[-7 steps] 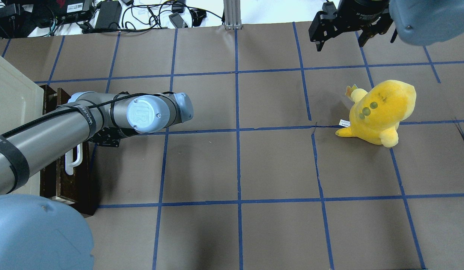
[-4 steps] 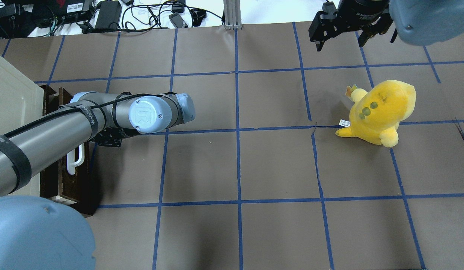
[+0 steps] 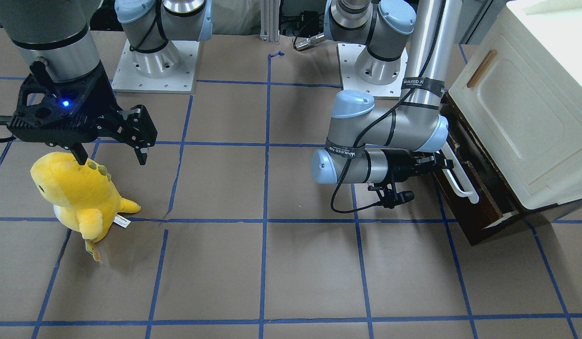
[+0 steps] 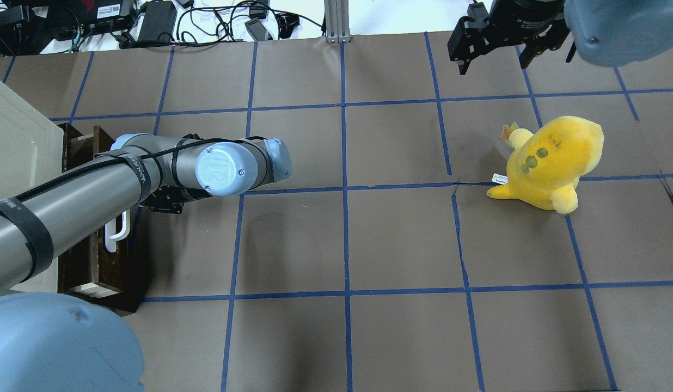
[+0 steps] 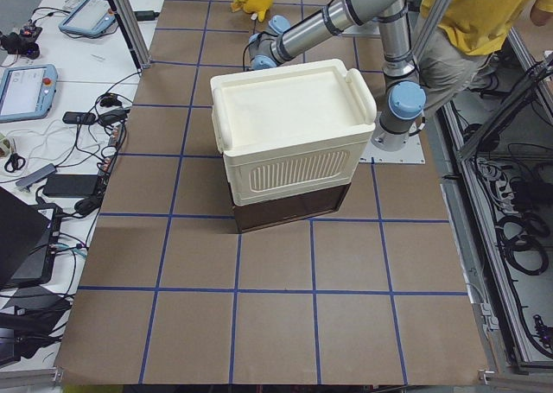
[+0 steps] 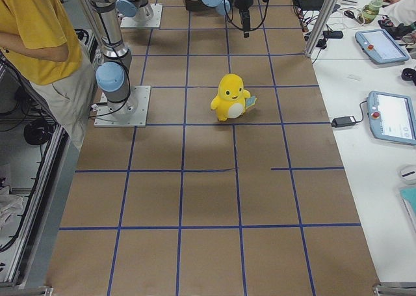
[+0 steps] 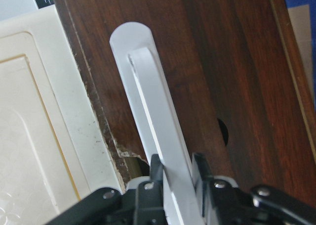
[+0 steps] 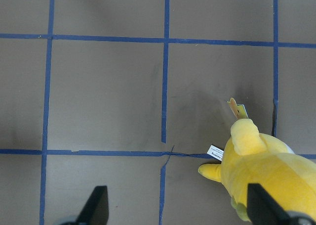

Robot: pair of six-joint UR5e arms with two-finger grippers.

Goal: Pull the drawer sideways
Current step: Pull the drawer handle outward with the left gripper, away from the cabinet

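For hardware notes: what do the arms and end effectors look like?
Both arms: silver tubes, pale blue-grey joint caps. The left arm carries a black cable under black lettered straps. The left end effector and right end effector are black; the right's shows a blue light.

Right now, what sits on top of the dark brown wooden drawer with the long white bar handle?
A cream moulded cabinet sits over the drawer, whose white bar handle the left gripper clamps. The drawer's inside is hidden by cabinet and arm.

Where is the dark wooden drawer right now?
In the overhead view the drawer sits at the far left, beneath the cream cabinet, with the left gripper clamped on its white handle.
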